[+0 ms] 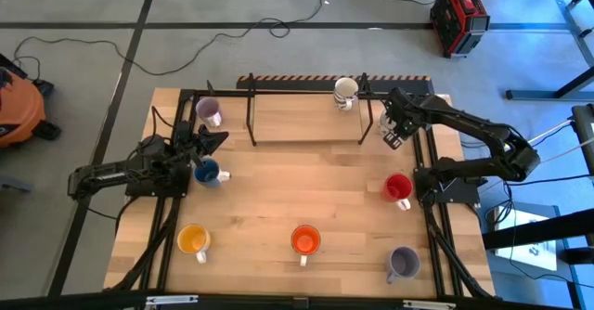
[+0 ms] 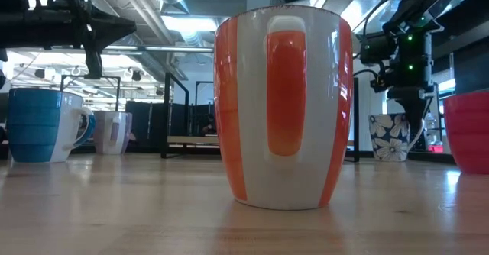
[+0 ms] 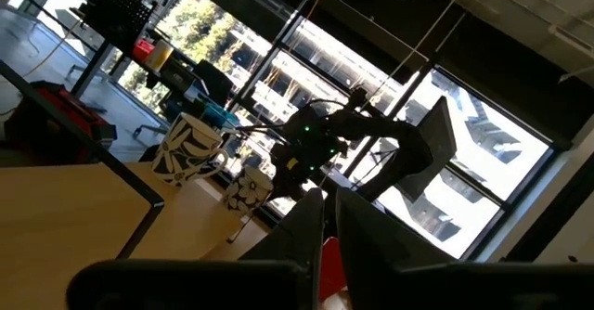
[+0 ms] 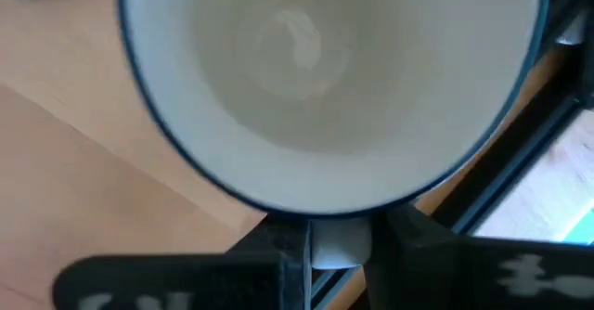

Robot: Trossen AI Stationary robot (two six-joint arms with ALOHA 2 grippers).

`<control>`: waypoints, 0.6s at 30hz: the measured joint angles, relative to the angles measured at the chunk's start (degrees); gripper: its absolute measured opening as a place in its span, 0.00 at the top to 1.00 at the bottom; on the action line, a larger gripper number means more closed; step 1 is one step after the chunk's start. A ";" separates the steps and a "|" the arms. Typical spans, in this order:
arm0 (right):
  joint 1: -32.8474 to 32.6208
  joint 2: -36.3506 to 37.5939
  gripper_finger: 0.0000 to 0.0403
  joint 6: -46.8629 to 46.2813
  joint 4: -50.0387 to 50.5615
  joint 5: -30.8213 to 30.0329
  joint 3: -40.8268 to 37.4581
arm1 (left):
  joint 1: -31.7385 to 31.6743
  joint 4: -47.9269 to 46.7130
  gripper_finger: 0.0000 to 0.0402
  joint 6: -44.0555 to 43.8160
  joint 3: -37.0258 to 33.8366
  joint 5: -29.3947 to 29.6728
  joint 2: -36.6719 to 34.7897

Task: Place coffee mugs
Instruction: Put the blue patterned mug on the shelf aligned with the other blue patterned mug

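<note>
My right gripper [image 4: 339, 245] pinching the handle of a round glossy white mug [image 4: 325, 87], smooth wooden table [image 1: 278, 189], my left gripper [image 1: 215, 141] closed, empty, near blue mug [image 1: 206, 172].

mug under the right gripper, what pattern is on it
White flowers on dark blue, clearest in the low view.

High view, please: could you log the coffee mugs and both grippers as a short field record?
mugs on table: eight
right gripper: shut on floral mug handle, far right corner
left gripper: shut, empty, near blue mug
front row: yellow-orange mug, orange mug, lilac mug
</note>
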State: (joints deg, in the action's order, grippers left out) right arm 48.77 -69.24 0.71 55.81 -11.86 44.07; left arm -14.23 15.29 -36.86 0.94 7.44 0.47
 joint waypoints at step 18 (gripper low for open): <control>-0.64 13.88 0.89 -13.48 22.50 5.28 13.09 | 0.01 -0.02 0.93 0.00 0.00 0.66 0.00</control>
State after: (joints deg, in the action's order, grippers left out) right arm 48.13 -55.36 -12.77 78.32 -6.57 57.17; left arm -14.22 15.27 -36.86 0.94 8.10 0.47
